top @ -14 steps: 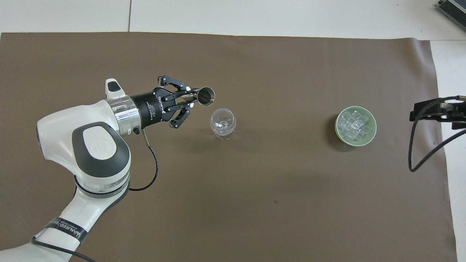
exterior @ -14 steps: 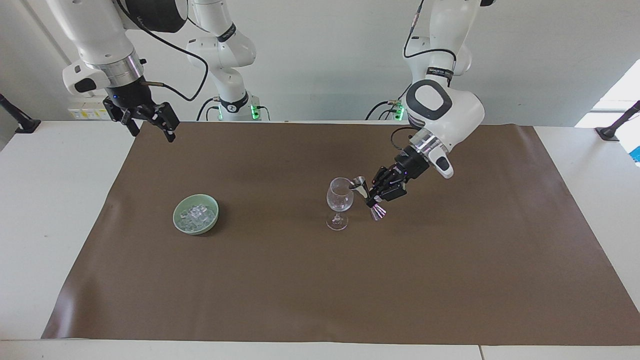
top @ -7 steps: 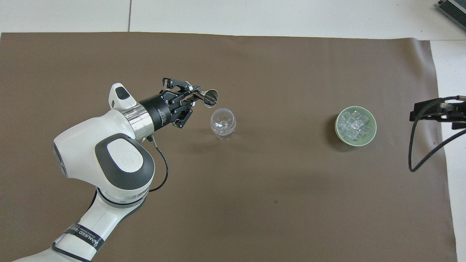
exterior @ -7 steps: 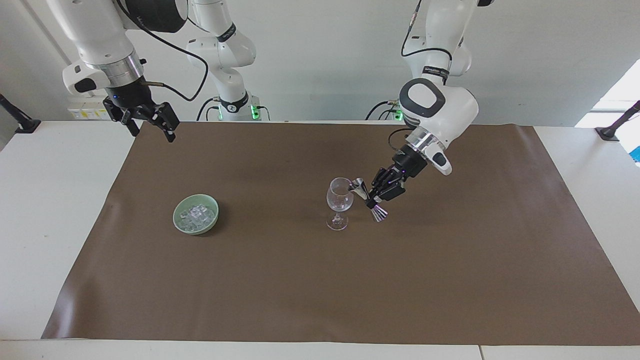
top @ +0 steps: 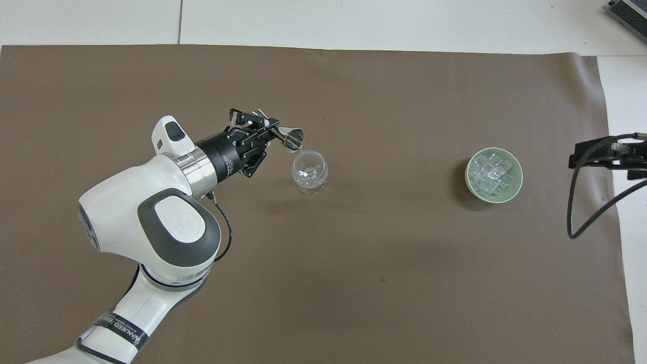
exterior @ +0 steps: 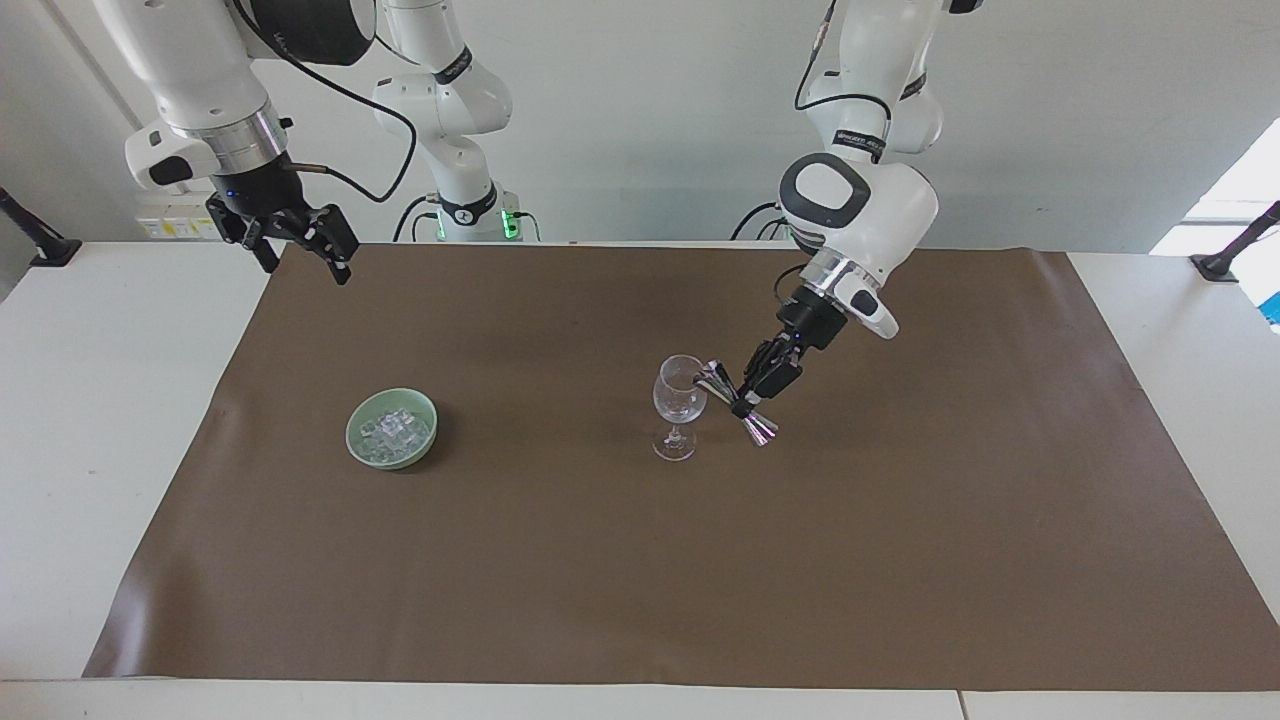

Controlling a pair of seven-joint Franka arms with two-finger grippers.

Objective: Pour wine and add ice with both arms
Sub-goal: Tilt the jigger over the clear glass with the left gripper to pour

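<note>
Two grippers working: left gripper (exterior: 747, 402) clamping steel jigger (exterior: 738, 402) at waist, tipping it over fragile wine glass (exterior: 679, 405); right gripper (exterior: 296, 240) waiting spread. Ice (exterior: 394, 431) looking slippery.

Clear ice cubes (exterior: 395, 431) heaped in a pale green bowl (exterior: 362, 450), toward the right arm's end. Steel jigger (exterior: 738, 398) tilted, mouth at the stemmed glass (exterior: 679, 398) rim.

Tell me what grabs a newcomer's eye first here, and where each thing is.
The left gripper draws the eye at mid-mat: it is shut on a steel jigger, tipping it at the rim of the clear wine glass. The pale green bowl of ice sits toward the right arm's end. The right gripper waits open above the mat's edge.
</note>
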